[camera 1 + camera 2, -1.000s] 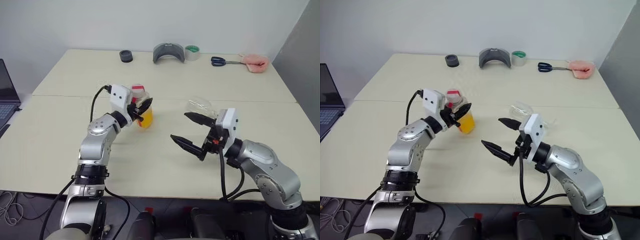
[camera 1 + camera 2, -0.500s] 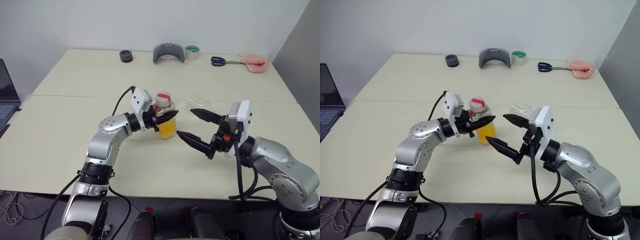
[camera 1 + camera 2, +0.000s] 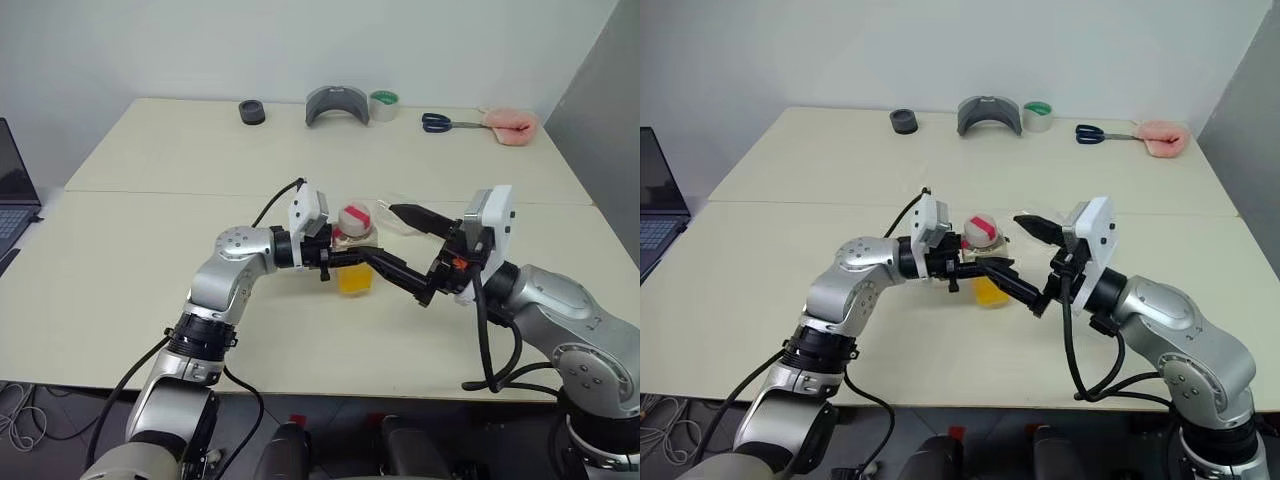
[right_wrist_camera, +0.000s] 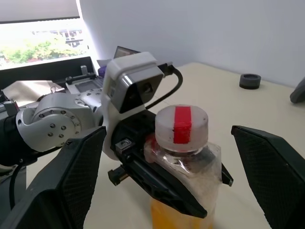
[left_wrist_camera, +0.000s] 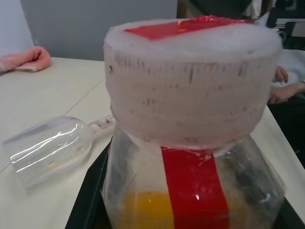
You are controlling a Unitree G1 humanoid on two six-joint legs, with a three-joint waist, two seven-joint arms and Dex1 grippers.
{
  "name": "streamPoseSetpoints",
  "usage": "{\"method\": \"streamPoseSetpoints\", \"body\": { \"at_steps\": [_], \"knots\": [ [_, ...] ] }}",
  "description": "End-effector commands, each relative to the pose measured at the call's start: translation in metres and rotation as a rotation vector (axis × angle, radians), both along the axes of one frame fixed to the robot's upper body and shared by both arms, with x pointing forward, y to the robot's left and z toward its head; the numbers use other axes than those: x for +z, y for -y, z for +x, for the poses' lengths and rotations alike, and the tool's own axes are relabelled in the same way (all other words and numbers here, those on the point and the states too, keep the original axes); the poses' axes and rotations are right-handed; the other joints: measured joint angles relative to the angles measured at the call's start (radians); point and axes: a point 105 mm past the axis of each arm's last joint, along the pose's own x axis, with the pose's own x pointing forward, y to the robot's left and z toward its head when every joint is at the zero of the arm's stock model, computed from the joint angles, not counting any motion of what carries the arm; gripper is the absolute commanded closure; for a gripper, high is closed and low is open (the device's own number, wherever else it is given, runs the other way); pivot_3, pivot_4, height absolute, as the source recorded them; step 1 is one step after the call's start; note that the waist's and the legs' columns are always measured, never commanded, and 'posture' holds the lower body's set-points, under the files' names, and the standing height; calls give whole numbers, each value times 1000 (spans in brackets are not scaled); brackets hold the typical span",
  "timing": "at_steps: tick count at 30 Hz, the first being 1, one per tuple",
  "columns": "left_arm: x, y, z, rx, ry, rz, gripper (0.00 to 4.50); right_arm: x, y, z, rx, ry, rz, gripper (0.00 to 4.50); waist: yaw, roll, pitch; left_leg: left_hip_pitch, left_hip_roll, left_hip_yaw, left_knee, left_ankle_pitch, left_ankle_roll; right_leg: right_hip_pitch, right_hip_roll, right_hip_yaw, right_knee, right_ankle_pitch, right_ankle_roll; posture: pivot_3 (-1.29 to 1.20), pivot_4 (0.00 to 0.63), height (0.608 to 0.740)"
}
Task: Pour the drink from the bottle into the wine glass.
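While capped, one bottle (image 3: 354,262); one wine glass (image 3: 398,211) toppled.

The bottle's (image 5: 190,143) base is cut off by the left wrist view's edge, and its claw fingers hide behind it. In the head views the wine glass (image 3: 400,212), lying at the bottle's two o'clock, is partly covered by the right claw (image 3: 400,245). A laptop (image 3: 12,190) is cropped at nine o'clock.

This looks like a lab or office test room: a plain pale desk (image 3: 150,160) against a bare white wall, a laptop (image 3: 12,190) at its left edge, and tape (image 3: 384,104), scissors (image 3: 437,122) and a pink cloth (image 3: 510,122) along the far side
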Motion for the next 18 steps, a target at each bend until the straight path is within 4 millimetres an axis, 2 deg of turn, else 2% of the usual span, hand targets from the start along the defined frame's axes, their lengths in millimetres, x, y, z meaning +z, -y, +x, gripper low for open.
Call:
{"method": "streamPoseSetpoints", "body": {
  "at_steps": [1, 7, 11, 18],
  "knots": [
    [8, 5, 0, -37, 93, 11, 2721, 13, 1, -5, 6, 41, 4, 0, 0, 0, 0, 0, 0, 0, 0, 0, 0, 0, 0, 0, 0, 0, 0, 0, 150, 740],
    [2, 10, -3, -91, 61, 0, 2721, 13, -1, -4, 2, 42, 4, 0, 0, 0, 0, 0, 0, 0, 0, 0, 0, 0, 0, 0, 0, 0, 0, 0, 150, 740],
    [-3, 12, -8, -153, 26, 8, 2721, 9, -11, 1, -13, 24, 3, 0, -2, 0, 0, 0, 0, 0, 0, 0, 0, 0, 0, 0, 0, 0, 0, 0, 150, 740],
    [4, 16, -8, -177, 25, 3, 2721, 3, -20, 12, -67, 30, -9, 0, 0, 0, 0, 0, 0, -1, 0, 0, 0, 0, 0, 0, 0, 0, 0, 0, 150, 740]
  ]
}}
